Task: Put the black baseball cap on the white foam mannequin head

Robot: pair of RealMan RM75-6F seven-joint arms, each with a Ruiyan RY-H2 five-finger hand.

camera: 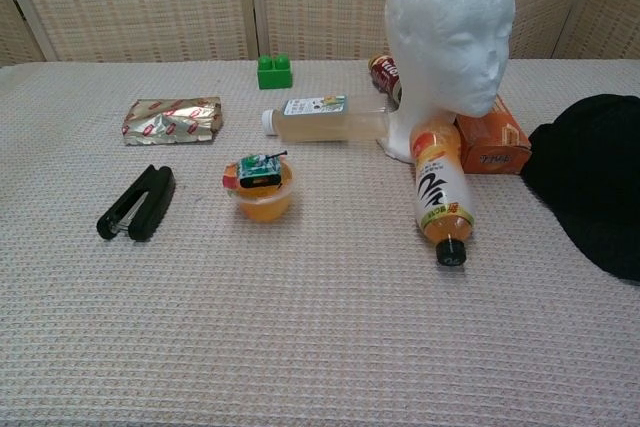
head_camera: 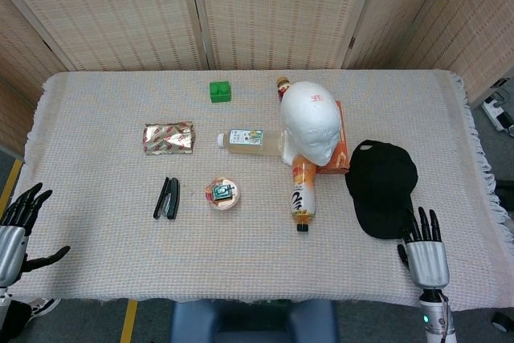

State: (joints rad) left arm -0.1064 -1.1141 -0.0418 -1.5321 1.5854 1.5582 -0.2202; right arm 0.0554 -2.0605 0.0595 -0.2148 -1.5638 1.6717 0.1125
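The black cap (head_camera: 382, 188) lies flat near the right edge of the surface (head_camera: 104, 271), crown toward the back and brim toward the front, close to the right hand but not held. The white foam head (head_camera: 312, 122) stands upright toward the middle of the back half, facing right and slightly toward the front edge, with an orange box (head_camera: 340, 150) just behind and beside it and an orange drink bottle (head_camera: 303, 190) lying on its side right at its base.

The right robot hand (head_camera: 423, 248) sits at the front edge just below the cap's brim, fingers spread and pointing toward it, holding nothing. The left robot hand (head_camera: 14, 230) hangs off the front left corner, also spread and empty, far from anything that matters here.

It looks like the job has barely begun: the reach for the cap comes first. I'd go in with the right robot hand and take the brim, pinching it firmly since soft fabric will sag and fold if caught only by the crown. Once lifted, the cap should be carried high enough to pass over the box, then lowered with its opening down over the top of the foam head, brim toward the face. The foam head is probably light, so a sideways push could tip it or shove it onto the bottle; a straight-down approach seems safest.
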